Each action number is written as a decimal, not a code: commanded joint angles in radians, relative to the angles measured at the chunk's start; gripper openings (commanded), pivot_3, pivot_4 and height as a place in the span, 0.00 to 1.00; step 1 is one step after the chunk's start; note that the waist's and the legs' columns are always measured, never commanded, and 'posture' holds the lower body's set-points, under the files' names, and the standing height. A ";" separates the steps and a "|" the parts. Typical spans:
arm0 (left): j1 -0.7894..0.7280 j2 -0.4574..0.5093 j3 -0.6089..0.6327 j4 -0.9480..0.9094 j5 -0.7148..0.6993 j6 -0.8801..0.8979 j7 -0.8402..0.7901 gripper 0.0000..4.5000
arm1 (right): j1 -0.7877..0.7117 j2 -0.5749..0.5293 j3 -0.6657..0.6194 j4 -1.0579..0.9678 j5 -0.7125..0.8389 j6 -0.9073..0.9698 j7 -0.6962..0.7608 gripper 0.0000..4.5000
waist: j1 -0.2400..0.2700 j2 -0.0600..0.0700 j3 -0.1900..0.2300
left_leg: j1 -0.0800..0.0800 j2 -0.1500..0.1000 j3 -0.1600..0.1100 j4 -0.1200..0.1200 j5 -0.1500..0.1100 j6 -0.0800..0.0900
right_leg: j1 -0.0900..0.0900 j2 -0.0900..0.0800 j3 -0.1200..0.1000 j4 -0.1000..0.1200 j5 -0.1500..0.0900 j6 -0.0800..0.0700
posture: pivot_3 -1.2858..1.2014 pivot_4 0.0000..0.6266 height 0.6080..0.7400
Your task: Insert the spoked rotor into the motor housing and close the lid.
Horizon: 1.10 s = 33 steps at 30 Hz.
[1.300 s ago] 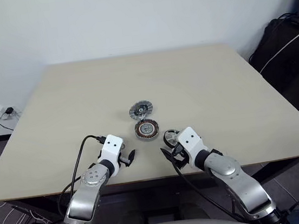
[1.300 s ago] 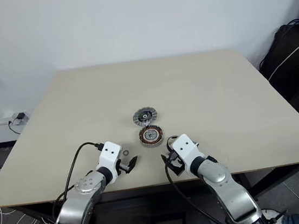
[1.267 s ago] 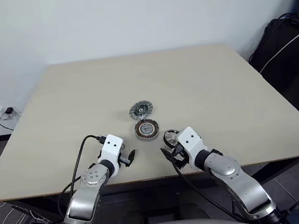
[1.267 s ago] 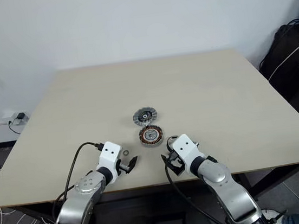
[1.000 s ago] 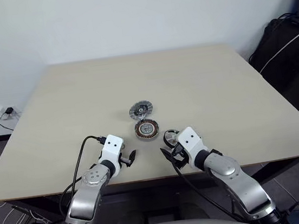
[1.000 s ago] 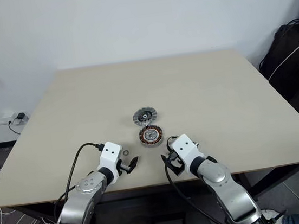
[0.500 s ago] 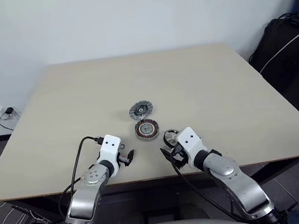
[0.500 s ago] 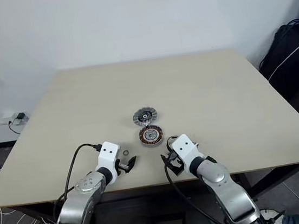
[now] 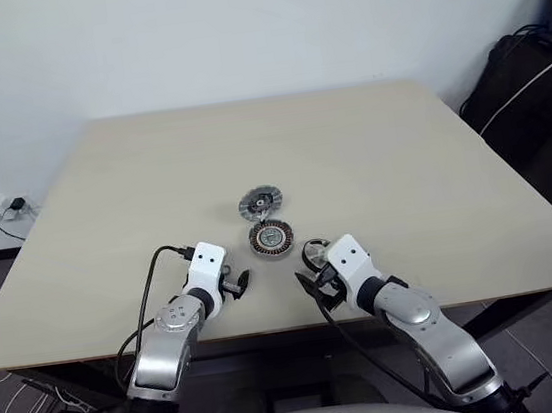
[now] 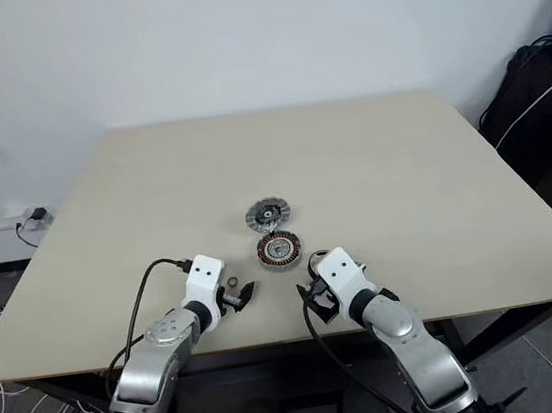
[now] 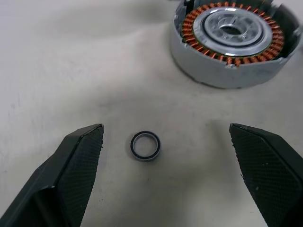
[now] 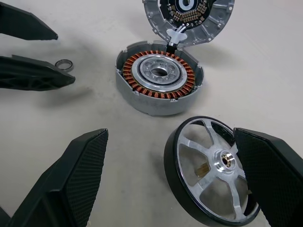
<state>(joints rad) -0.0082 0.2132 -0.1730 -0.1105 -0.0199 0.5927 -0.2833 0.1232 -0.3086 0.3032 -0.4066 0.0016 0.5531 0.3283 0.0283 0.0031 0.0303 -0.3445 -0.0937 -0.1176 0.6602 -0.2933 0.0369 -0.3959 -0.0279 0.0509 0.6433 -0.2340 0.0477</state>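
Beige table (image 9: 370, 155) against a white wall; motor housing (image 12: 159, 82) sits toward the near edge, its lid (image 12: 188, 19) hinged up behind it; spoked rotor (image 12: 213, 169) rests tilted beside the wide-open right gripper (image 12: 177, 182) fingers; left gripper (image 11: 165, 156), also spread wide, straddles a small ring (image 11: 145, 145).

Flat beige rectangular table (image 9: 369, 145) carries 4 things near its front edge: a grey round copper-wound motor housing (image 12: 160, 82), its hinged round grey lid (image 12: 188, 19) propped open behind, a black-rimmed silver spoked rotor (image 12: 211, 169) just beside, and a small dark metal ring (image 11: 145, 145) apart.
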 commanded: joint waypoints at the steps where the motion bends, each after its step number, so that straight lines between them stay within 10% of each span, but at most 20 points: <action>1: -0.039 -0.014 0.015 0.019 0.003 -0.032 0.016 0.99 | -0.019 0.004 -0.013 -0.017 -0.005 -0.022 -0.003 1.00 | 0.001 0.000 0.000 | 0.000 0.000 0.000 0.000 0.000 0.000 | 0.000 0.000 0.000 0.000 0.000 0.000 | 0.52 0.00 1.00; 18: -0.069 -0.022 0.014 0.154 0.009 -0.006 0.021 0.99 | -0.006 0.009 -0.018 -0.026 -0.007 -0.025 -0.011 1.00 | 0.000 0.000 -0.001 | 0.000 0.000 0.000 0.000 0.000 0.000 | 0.000 0.000 0.000 0.001 0.000 0.000 | 0.52 0.00 1.00; 31: -0.035 -0.018 0.025 0.111 -0.003 0.026 0.025 0.15 | -0.008 0.019 -0.016 -0.019 -0.008 -0.024 -0.014 1.00 | -0.001 0.002 -0.003 | 0.002 0.000 0.000 0.000 0.000 0.000 | 0.002 0.000 0.000 0.001 0.000 0.000 | 0.52 0.00 1.00; 33: -0.033 -0.021 0.017 0.088 -0.006 0.037 0.018 0.15 | -0.009 0.021 -0.016 -0.017 -0.009 -0.025 -0.015 1.00 | -0.003 0.002 -0.003 | 0.002 0.000 0.000 0.000 0.000 0.000 | 0.001 0.000 0.000 0.001 0.000 0.000 | 0.52 0.00 1.00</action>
<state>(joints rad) -0.0505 0.1922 -0.1582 0.0020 -0.0206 0.6063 -0.2627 0.1277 -0.2955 0.3031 -0.4051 -0.0068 0.5478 0.3209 0.0258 0.0048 0.0271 -0.3428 -0.0938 -0.1176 0.6604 -0.2932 0.0368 -0.3946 -0.0278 0.0512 0.6438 -0.2339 0.0478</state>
